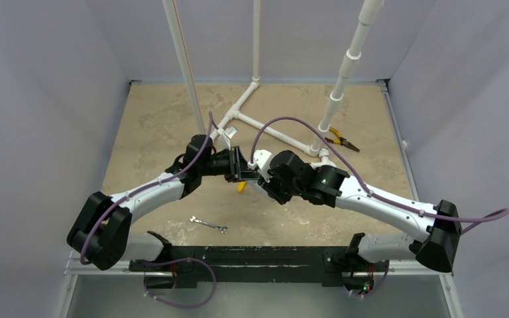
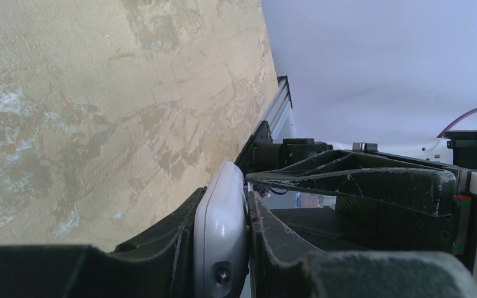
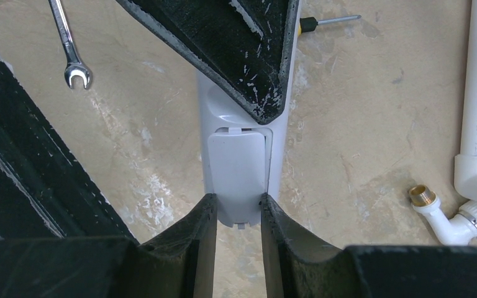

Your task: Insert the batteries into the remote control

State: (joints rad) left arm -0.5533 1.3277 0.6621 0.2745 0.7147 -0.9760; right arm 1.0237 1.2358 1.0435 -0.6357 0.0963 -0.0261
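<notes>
The white remote control (image 2: pixel 220 230) is held off the table between both grippers, back side toward the right wrist camera (image 3: pixel 217 105). My left gripper (image 2: pixel 225 194) is shut on its front and back faces near one end; one of its fingers (image 3: pixel 242 49) crosses the remote's top in the right wrist view. My right gripper (image 3: pixel 235 202) is shut on the sides of the white battery cover (image 3: pixel 236 167), whose tabbed end pokes out between the fingers. In the top view the two grippers (image 1: pixel 238 165) (image 1: pixel 260 175) meet above mid-table and hide the remote. No batteries are in view.
A screwdriver with a yellow handle (image 1: pixel 241 187) lies under the grippers, its tip (image 3: pixel 338 20) pointing to the back. A small wrench (image 1: pixel 209 224) lies near the front. Orange-handled pliers (image 1: pixel 342 140) and a white PVC pipe frame (image 1: pixel 265 129) stand behind. A brass fitting (image 3: pixel 422 195) ends one pipe.
</notes>
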